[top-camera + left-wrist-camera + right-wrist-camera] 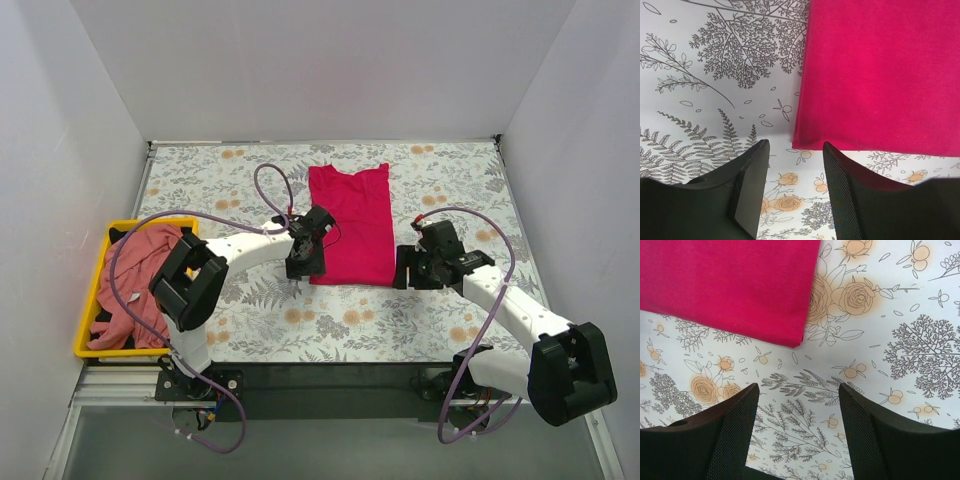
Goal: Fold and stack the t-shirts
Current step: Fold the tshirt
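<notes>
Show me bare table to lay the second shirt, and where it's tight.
Free: the table strip between the magenta shirt and the near edge; the back-left corner beyond the yellow bin; the back-right beside the shirt. Crowded: left hand and right hand flank its near corners.

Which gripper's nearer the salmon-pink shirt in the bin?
Left. The left gripper is right of the salmon-pink shirt, by the magenta shirt's left edge; the right gripper is beyond the magenta shirt's right edge.
</notes>
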Motion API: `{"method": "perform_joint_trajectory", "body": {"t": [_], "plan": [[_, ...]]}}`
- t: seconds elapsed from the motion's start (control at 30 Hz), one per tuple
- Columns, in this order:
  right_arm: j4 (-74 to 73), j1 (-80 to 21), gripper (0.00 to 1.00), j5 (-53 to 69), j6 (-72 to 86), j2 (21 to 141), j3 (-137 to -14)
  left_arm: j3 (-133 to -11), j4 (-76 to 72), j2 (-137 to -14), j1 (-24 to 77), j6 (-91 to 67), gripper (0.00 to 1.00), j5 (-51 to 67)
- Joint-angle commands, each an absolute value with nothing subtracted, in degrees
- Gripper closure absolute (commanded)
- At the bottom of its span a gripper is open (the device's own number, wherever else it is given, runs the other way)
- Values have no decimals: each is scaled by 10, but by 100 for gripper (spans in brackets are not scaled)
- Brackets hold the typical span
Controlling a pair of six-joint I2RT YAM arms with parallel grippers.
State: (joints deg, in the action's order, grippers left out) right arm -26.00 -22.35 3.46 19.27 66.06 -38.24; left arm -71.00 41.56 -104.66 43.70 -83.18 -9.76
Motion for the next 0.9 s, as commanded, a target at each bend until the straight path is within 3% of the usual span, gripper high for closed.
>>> {"method": "perform_joint_trajectory", "body": {"t": [0.0, 0.47, 0.67, 0.7, 0.77, 0.87], "plan": [[-267, -228, 28, 25, 189, 649, -373, -728, 431, -1059, 445, -834, 54, -108], [-265, -230, 28, 33, 182, 663, -372, -741, 460, -1127, 460, -838, 55, -99], [-253, -236, 29, 44, 181, 680, -373, -730, 457, -1140, 461, -836, 78, -77], [-251, -236, 29, 51, 181, 684, -372, -727, 454, -1140, 461, -835, 90, -75], [-244, -239, 28, 62, 187, 696, -370, -724, 454, -1139, 461, -833, 100, -70], [-235, -250, 28, 62, 206, 703, -374, -718, 455, -1133, 461, -832, 100, -61]]}}
